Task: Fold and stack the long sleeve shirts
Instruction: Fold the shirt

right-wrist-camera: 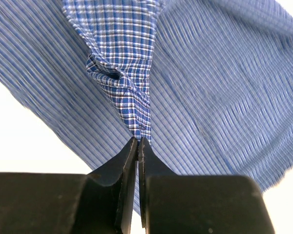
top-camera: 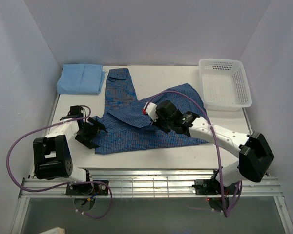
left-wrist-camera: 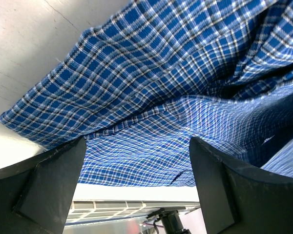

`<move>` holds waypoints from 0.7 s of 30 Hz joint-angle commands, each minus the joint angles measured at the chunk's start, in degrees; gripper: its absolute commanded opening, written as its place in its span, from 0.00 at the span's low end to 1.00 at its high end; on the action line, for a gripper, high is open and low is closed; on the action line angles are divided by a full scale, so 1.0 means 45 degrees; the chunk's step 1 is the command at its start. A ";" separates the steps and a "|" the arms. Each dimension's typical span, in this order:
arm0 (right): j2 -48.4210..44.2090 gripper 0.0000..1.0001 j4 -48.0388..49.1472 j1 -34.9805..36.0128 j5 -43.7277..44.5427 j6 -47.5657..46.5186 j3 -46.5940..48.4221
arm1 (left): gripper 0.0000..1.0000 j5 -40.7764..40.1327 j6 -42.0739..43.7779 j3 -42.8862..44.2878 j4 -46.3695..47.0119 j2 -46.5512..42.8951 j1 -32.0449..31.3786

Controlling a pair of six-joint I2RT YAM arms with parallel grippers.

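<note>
The dark blue checked shirt (top-camera: pixel 136 129) is spread rumpled across the middle of the table (top-camera: pixel 185 156), with one long part stretched towards the far edge. The plain light blue shirt (top-camera: pixel 81 79) is laid folded in the far left corner, just beside that long part; whether the two touch cannot be told. A white mesh basket (top-camera: pixel 219 62) is set in the far right corner, near the checked cloth's right edge.

The right gripper (right-wrist-camera: pixel 137 142) is pressed together on a raised fold of the dark blue checked shirt, and the cloth is drawn into a ridge ahead of its tips. The left gripper (left-wrist-camera: pixel 136 146) is spread wide at the shirt's near left corner, with the hem seen between its fingers and nothing clasped.

A purple cable (top-camera: pixel 178 92) is arched over the checked cloth, and part of the cloth is covered by the right arm (top-camera: pixel 219 134) in the top view. Buttons and collar cannot be made out in any view. In the right wrist view the cloth beyond the fold is blurred. In the left wrist view the shirt is cut off at the top and right, and contact between fingers and cloth cannot be judged.
</note>
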 commanded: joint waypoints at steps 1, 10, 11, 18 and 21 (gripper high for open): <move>-0.1338 0.08 -0.0833 -0.0662 -0.0409 -0.1530 -0.0678 | 0.98 -0.0971 -0.0100 0.0135 0.0476 0.0490 0.0112; -0.3392 0.08 -0.1011 -0.2986 0.2811 -0.2487 -0.1423 | 0.98 -0.1226 -0.0295 0.0370 0.0319 0.0588 0.0269; -0.3490 0.08 -0.0837 -0.3143 0.3262 -0.2642 -0.1384 | 0.98 -0.1284 -0.0315 0.0350 0.0319 0.0608 0.0288; -0.4252 0.08 0.0960 -0.3534 0.4945 -0.4634 -0.1442 | 0.98 -0.1264 -0.0549 0.0331 0.0319 0.0472 0.0406; -0.4486 0.08 0.1663 -0.3535 0.5004 -0.5279 -0.1655 | 0.98 -0.1206 -0.0647 0.0292 0.0358 0.0315 0.0406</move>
